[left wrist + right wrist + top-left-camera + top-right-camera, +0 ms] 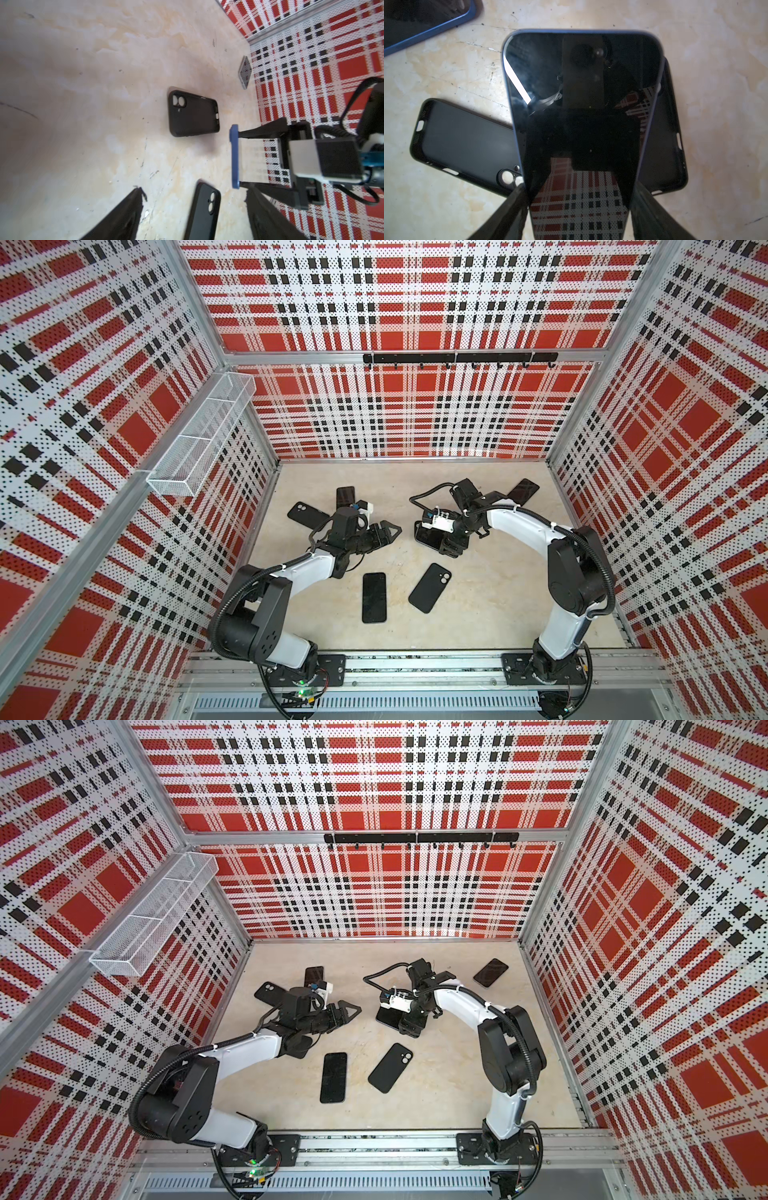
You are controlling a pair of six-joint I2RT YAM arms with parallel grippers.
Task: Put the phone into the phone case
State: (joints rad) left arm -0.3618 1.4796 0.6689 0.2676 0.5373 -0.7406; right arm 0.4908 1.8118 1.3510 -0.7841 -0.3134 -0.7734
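My right gripper (579, 199) is shut across the width of a blue-edged phone (579, 99), screen up, a little above the floor. In both top views the phone (426, 537) sticks out to the left of that gripper (451, 548). One long edge of the phone overlaps an empty black phone case (666, 135), which lies inside-up on the floor (193, 113). A second empty black case (467, 143) lies on the other side (430, 587). My left gripper (392, 529) hangs to the left of the held phone, open and empty (195, 191).
A dark phone (374, 597) lies screen up near the front. Another phone (523, 491) lies at the back right by the wall. A black case (307, 514) and a phone (345, 497) lie behind my left arm. A wire basket (203, 439) hangs on the left wall.
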